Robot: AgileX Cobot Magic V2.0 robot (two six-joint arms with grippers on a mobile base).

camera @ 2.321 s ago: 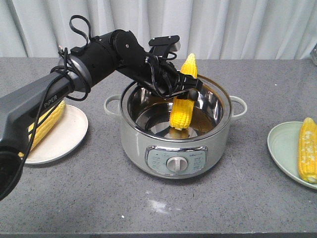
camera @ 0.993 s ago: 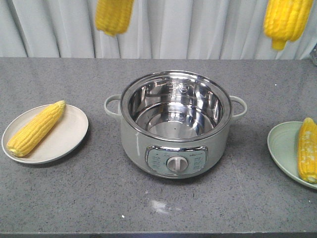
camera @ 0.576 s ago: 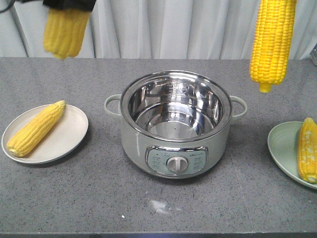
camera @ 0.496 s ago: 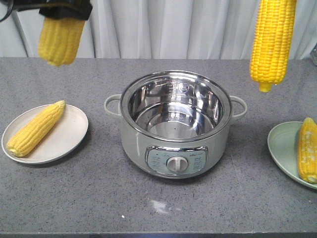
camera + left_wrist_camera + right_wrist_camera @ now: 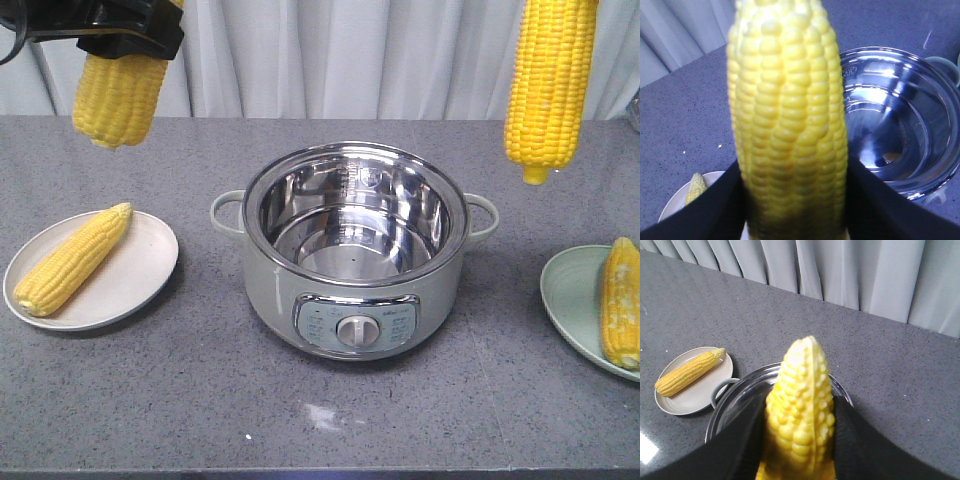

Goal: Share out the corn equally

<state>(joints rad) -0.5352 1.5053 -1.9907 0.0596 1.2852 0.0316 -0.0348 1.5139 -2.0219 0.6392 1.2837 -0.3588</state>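
Two corn cobs hang in the air in the front view. My left gripper (image 5: 128, 32) is shut on one cob (image 5: 118, 95) at the top left, above and behind the cream plate (image 5: 130, 285), which holds another cob (image 5: 68, 260). The second hanging cob (image 5: 548, 85) points tip down at the top right; my right gripper (image 5: 800, 440) is shut on it (image 5: 802, 400), out of frame in the front view. A paler cob (image 5: 620, 305) lies on the green plate (image 5: 570, 300). In the left wrist view the black fingers (image 5: 720, 210) clamp the cob (image 5: 790, 115).
A steel-lined electric pot (image 5: 355, 250) with side handles stands mid-table, with no corn in it. Grey curtains hang behind the grey counter. The green plate is cut off by the right edge of the front view.
The left cob has moved left and up, toward the cream plate's side. The right cob came down from the top edge, then held still.
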